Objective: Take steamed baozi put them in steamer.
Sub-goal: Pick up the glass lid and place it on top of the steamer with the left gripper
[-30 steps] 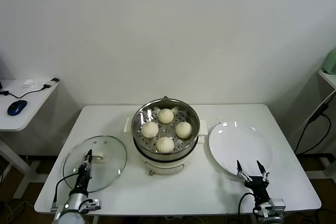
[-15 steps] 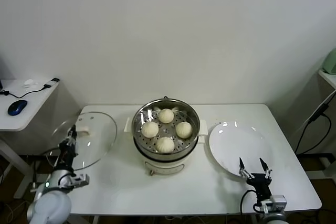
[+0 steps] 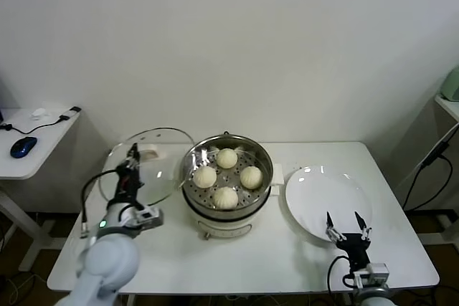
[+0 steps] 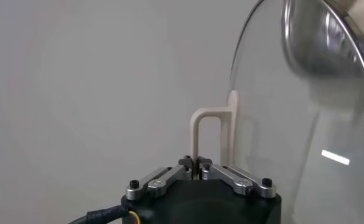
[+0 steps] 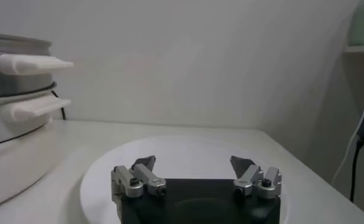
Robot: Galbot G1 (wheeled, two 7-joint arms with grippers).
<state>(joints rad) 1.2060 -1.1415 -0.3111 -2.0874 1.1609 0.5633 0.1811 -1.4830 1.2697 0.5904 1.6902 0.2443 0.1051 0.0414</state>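
Glass lid [image 3: 147, 163] aloft in left gripper [image 3: 132, 152]

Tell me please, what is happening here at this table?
The left gripper is shut on the handle of the glass lid and holds the lid tilted in the air, just left of the steamer. All four steamed baozi sit on the perforated tray inside the uncovered steamer. The white plate to its right has nothing on it. The right gripper waits open at the plate's near edge, holding nothing.
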